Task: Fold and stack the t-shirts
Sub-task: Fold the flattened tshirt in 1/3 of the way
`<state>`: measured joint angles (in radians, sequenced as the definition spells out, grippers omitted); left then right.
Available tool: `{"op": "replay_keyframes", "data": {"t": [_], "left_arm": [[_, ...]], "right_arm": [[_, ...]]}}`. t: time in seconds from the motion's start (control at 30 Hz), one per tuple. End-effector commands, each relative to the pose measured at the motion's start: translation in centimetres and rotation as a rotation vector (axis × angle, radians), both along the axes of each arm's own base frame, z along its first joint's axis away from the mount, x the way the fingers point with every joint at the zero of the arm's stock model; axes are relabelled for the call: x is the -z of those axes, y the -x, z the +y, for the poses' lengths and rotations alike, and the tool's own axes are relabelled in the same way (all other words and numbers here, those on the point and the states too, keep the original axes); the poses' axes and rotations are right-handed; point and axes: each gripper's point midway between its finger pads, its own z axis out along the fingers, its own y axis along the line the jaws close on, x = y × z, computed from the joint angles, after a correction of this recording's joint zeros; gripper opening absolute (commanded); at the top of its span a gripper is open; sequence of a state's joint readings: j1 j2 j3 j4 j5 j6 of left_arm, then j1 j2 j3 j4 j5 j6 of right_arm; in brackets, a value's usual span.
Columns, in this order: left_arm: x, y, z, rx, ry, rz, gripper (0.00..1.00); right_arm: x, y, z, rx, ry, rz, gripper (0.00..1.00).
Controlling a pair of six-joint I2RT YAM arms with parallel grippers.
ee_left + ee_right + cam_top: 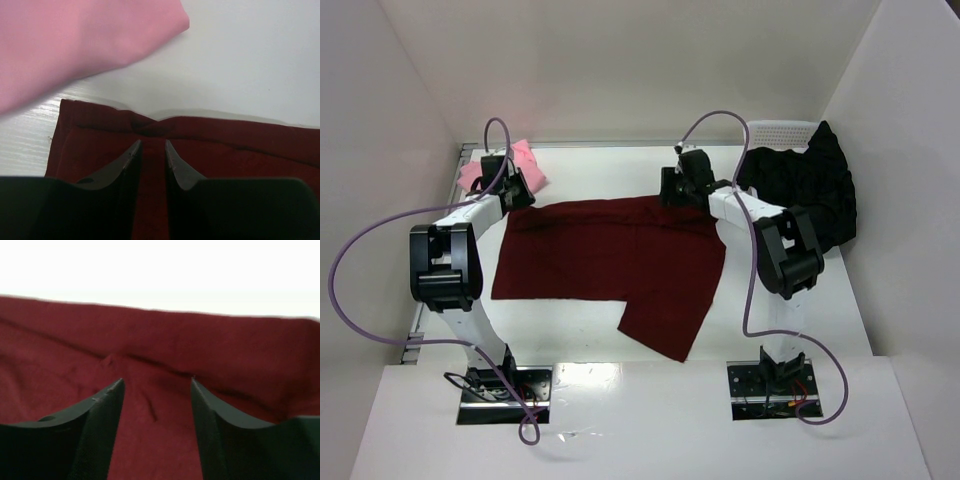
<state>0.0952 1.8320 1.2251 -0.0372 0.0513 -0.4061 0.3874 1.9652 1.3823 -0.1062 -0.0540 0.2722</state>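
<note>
Maroon shirt [610, 255] lies spread flat on the table [570, 335], between the arms. At its far edge, the left gripper [152, 142] has its jaws narrow over puckered cloth; a grasp cannot be confirmed. The right gripper [156, 380] has its jaws apart, resting on the wrinkled cloth, nothing held. Pink shirt [525, 160] is at the far left. Black shirt [810, 190] is heaped at the far right against the basket [780, 132].

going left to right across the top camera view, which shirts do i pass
light pink cloth t-shirt → dark maroon red cloth t-shirt, spread flat → black cloth t-shirt, crumpled
</note>
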Motion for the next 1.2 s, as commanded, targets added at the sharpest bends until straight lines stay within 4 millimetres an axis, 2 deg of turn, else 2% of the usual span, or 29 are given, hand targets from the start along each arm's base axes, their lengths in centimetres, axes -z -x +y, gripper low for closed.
{"op": "replay_keyframes", "data": {"t": [0.0,0.07,0.1,0.27,0.4,0.5,0.57,0.63,0.7,1.03,1.17], "left_arm": [[0.2,-0.4,0.0,0.042,-0.011,-0.007,0.31],[0.2,-0.4,0.0,0.048,-0.018,-0.007,0.31],[0.8,-0.2,0.2,0.039,-0.024,0.013,0.31],[3.0,0.5,0.2,0.046,-0.021,0.089,0.36],[2.6,0.3,-0.3,0.065,-0.005,0.078,0.38],[3.0,0.9,-0.3,0.072,-0.007,0.106,0.38],[3.4,1.4,0.0,0.068,-0.023,0.132,0.38],[2.7,1.5,0.3,0.056,-0.035,0.125,0.38],[2.8,2.2,0.6,0.041,-0.049,0.145,0.38],[2.0,6.8,2.6,-0.097,-0.118,0.235,0.34],[1.9,7.1,3.1,-0.138,-0.125,0.234,0.38]], "right_arm": [[-2.2,-2.7,-0.9,0.099,0.035,-0.073,0.59],[-1.7,-3.3,-1.1,0.131,0.045,-0.068,0.56],[-2.1,-3.5,-1.0,0.131,0.041,-0.076,0.54],[-0.1,-2.7,-1.0,0.114,0.051,-0.027,0.48],[1.0,-1.9,-1.1,0.106,0.06,0.006,0.47],[2.0,-1.0,-1.1,0.081,0.065,0.037,0.46],[2.0,-0.6,-1.0,0.071,0.059,0.042,0.45],[2.2,0.2,-1.2,0.064,0.06,0.06,0.44],[3.2,1.0,-1.2,0.063,0.057,0.085,0.44],[3.2,2.3,-1.7,0.05,0.06,0.09,0.44],[3.1,2.5,-1.6,0.043,0.054,0.092,0.43]]}}
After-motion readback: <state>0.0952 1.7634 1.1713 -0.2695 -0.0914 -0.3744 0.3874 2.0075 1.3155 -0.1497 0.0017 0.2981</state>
